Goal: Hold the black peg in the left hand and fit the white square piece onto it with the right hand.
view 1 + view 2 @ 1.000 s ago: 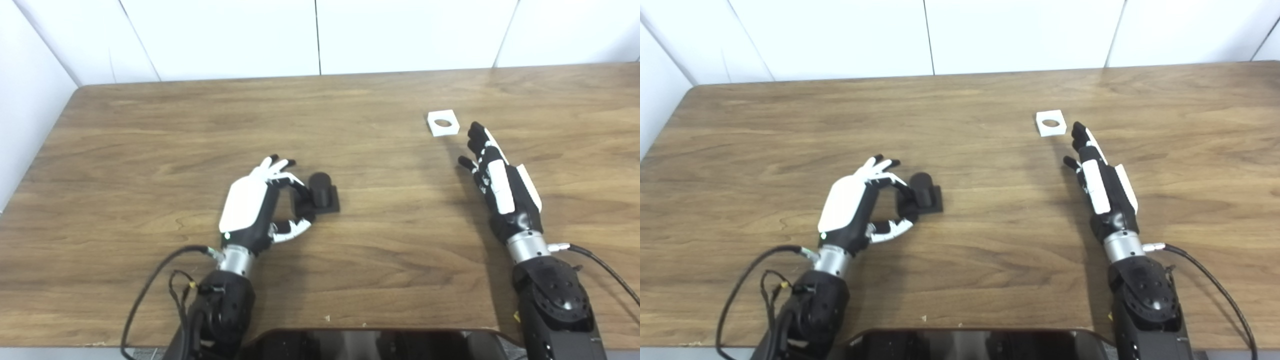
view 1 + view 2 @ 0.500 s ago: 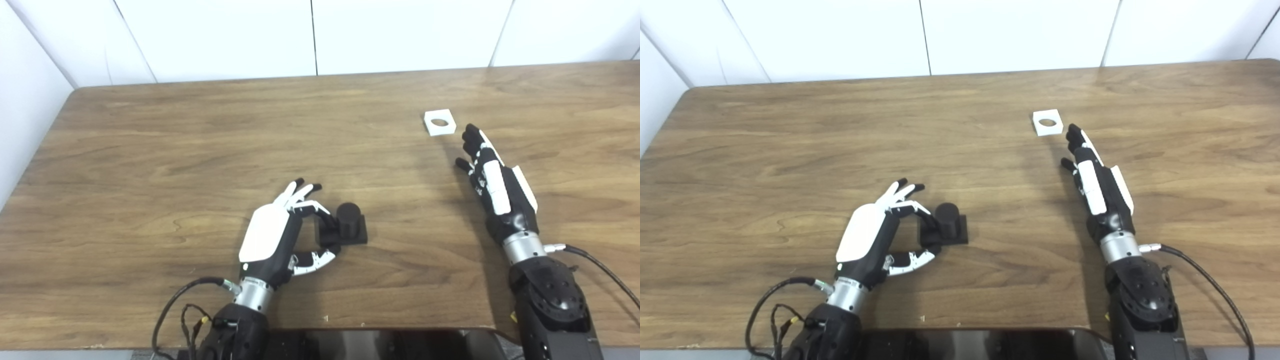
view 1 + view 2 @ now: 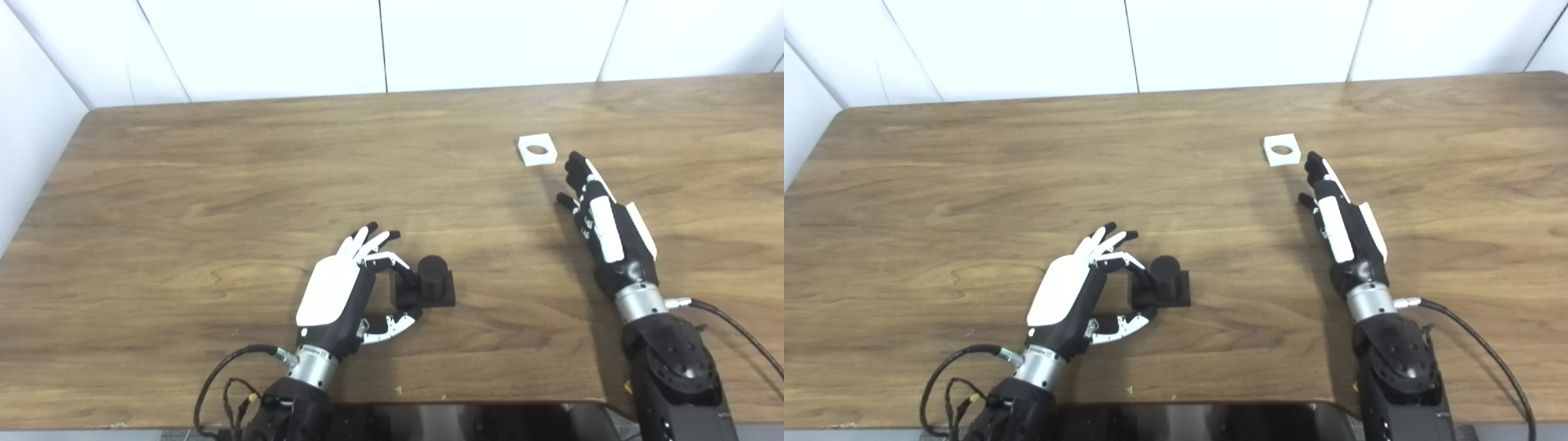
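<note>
Wood-grain brown table top fills most of both head views, backed by plain white wall panels. At the lower left, loose black cables loop off the left forearm near the table's near edge.

Next comes the black-and-white left hand, palm turned to the right and set low over the table. Its fingers fan out and curve toward the black peg, a short upright cylinder on a flat square black base. One curled finger and the thumb reach the left edge of that base, the finger at the far side and the thumb at the near corner. Whether they truly pinch the base or only touch it cannot be told; the peg stands flat on the wood, a little left of centre and near the robot.

Further right lies bare wood, and well beyond it, toward the far right of the table, sits the small white square piece with a round hole, flat on the surface. Just beside its near right corner, yet apart from it, the black-and-white right hand stretches out with fingers nearly straight, spread and holding nothing, fingertips pointing toward the piece. A black cable trails from its wrist to the right.
</note>
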You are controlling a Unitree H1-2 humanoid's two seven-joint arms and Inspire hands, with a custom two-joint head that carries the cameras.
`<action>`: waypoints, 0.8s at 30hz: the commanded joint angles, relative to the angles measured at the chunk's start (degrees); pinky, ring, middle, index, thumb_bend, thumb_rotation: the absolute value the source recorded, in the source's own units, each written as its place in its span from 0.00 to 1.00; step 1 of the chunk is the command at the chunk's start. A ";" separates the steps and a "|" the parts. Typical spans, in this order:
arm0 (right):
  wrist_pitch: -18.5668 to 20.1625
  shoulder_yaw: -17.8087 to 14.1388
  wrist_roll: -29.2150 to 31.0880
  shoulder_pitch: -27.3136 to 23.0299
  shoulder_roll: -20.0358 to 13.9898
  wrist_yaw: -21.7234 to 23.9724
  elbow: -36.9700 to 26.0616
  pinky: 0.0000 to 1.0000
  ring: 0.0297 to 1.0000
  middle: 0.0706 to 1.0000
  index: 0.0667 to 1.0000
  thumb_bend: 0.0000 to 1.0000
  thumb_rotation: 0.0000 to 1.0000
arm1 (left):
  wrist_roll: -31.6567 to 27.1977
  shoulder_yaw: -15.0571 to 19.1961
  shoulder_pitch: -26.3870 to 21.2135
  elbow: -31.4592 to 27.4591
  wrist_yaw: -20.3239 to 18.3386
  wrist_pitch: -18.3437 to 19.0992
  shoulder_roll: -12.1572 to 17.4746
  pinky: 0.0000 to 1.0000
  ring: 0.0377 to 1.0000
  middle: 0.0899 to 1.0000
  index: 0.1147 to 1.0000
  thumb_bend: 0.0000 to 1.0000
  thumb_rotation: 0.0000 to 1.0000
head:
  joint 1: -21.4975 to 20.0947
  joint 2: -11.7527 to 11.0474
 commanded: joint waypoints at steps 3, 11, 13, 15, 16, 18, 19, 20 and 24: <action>-0.97 0.46 0.67 2.03 1.34 -0.09 2.11 0.92 0.99 0.97 0.96 0.70 0.95 | 0.30 0.45 0.29 0.77 -1.90 0.64 0.11 0.95 0.98 0.87 0.43 0.52 0.07 | 0.04 0.05; -1.30 0.48 0.76 1.63 1.39 -0.02 2.32 0.92 0.99 0.97 0.97 0.67 0.95 | 1.34 0.58 0.33 -5.15 -6.52 3.88 -0.52 0.89 0.97 0.87 0.43 0.52 0.08 | 0.12 0.02; -1.45 0.53 0.80 1.60 1.39 0.07 2.32 0.92 0.99 0.97 0.96 0.65 0.95 | 1.93 0.53 0.26 -7.18 -8.27 5.07 -0.75 0.87 0.97 0.87 0.43 0.52 0.08 | 0.11 -0.01; -1.25 0.60 0.87 1.57 1.36 0.22 2.19 0.93 0.99 0.97 0.97 0.66 0.96 | 2.65 0.54 0.11 -9.27 -10.14 6.30 -1.01 0.85 0.96 0.87 0.43 0.52 0.08 | 0.23 0.03; -1.16 0.62 0.89 1.52 1.35 0.26 2.16 0.93 0.99 0.97 0.97 0.66 0.95 | 3.12 0.52 0.00 -10.34 -11.10 6.93 -1.13 0.85 0.96 0.87 0.43 0.52 0.08 | 0.30 0.06; -0.97 0.72 0.57 1.45 1.30 0.18 2.11 0.94 1.00 0.97 0.97 0.66 0.95 | 4.08 0.57 -0.23 -11.97 -12.68 7.87 -1.35 0.84 0.96 0.86 0.43 0.52 0.08 | 0.31 0.02; -0.87 0.79 0.29 1.42 1.28 0.06 2.08 0.94 1.00 0.97 0.97 0.67 0.96 | 4.52 0.64 -0.38 -12.70 -13.43 8.33 -1.44 0.83 0.95 0.86 0.43 0.52 0.08 | 0.35 0.00; -0.79 0.85 0.10 1.39 1.27 -0.03 2.06 0.93 0.99 0.97 0.97 0.67 0.96 | 4.84 0.72 -0.47 -13.18 -13.99 8.63 -1.53 0.82 0.95 0.86 0.43 0.52 0.08 | 0.36 0.01; -0.48 0.73 0.66 1.15 1.56 0.00 2.23 0.94 0.99 0.97 0.97 0.67 0.95 | 6.10 1.24 -0.84 -15.81 -17.43 10.66 -1.82 0.81 0.95 0.86 0.43 0.52 0.08 | 0.47 0.04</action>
